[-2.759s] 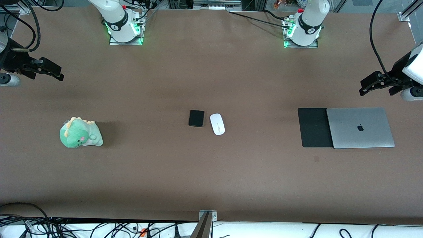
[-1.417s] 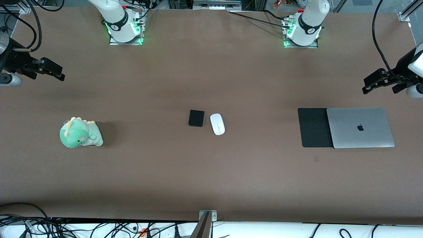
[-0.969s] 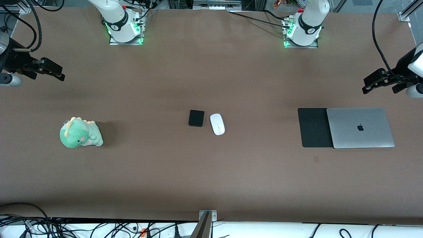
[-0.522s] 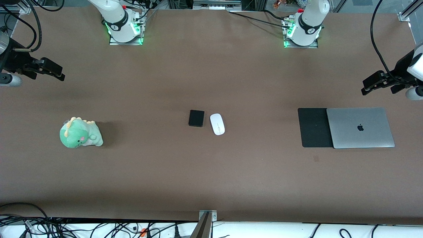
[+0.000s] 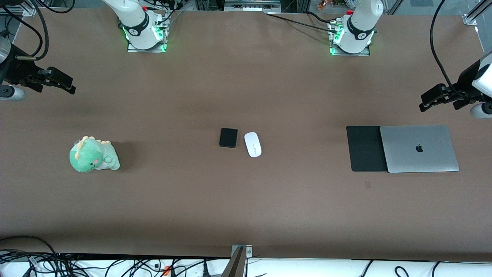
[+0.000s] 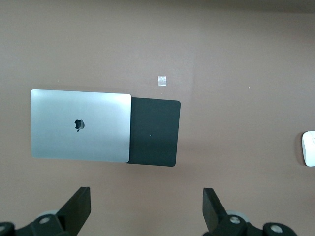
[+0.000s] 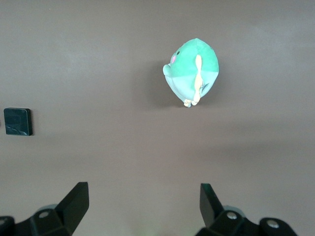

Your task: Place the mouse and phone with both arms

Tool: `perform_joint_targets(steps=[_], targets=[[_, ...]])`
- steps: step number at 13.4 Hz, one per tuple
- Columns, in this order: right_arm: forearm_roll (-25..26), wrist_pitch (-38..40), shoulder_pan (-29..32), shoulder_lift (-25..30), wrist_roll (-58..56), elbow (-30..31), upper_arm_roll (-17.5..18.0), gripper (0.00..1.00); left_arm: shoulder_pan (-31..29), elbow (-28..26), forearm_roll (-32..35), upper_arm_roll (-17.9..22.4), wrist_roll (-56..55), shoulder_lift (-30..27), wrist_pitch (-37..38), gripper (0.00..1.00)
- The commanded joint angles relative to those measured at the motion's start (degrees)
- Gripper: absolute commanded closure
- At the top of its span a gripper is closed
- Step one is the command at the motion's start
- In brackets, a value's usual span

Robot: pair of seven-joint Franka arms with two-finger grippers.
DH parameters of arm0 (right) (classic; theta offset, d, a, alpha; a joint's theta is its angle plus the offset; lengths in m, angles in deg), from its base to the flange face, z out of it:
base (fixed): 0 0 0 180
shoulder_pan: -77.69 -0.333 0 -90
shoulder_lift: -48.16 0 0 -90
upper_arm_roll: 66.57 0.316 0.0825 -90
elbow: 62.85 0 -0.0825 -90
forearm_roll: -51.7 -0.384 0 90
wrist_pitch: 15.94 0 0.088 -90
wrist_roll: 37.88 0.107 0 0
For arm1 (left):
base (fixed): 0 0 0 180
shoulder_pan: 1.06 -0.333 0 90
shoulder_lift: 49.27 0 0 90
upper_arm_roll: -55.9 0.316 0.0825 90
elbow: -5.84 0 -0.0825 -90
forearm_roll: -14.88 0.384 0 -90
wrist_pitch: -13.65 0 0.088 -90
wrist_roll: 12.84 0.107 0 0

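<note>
Front view: the phone lies flat near the middle of the table, and the mouse lies just beside it, toward the left arm's end, with a narrow gap between them. From the phone, a green plush sits well apart toward the right arm's end. A closed laptop lies well apart toward the left arm's end, partly on a black pad whose bare strip is on the side facing the phone. The right gripper hangs in the air at the right arm's end, holding nothing. The left gripper hangs above the table by the laptop, holding nothing.

Left wrist view: the left gripper has its fingers spread wide and empty, above the laptop and pad; the mouse shows at the edge.

Right wrist view: the right gripper has its fingers spread wide and empty, above the plush, with the phone off to one side.
</note>
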Motion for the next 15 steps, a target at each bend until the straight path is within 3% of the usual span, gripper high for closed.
perform_joint_targets(steps=[1,13,15], targets=[[-0.8,1.3,-0.1,-0.4,0.5,-1.4,0.0,0.0,-0.4,0.7,-1.3,-0.3,0.5,0.2,1.4,0.0],[-0.8,1.3,-0.1,-0.4,0.6,-1.4,-0.1,0.0,-0.1,0.5,-1.9,-0.5,-0.6,1.2,1.9,0.0],[-0.8,1.3,0.1,-0.4,0.5,-1.4,-0.1,0.0,0.3,0.5,-5.3,-0.5,-3.0,2.6,1.7,0.0]])
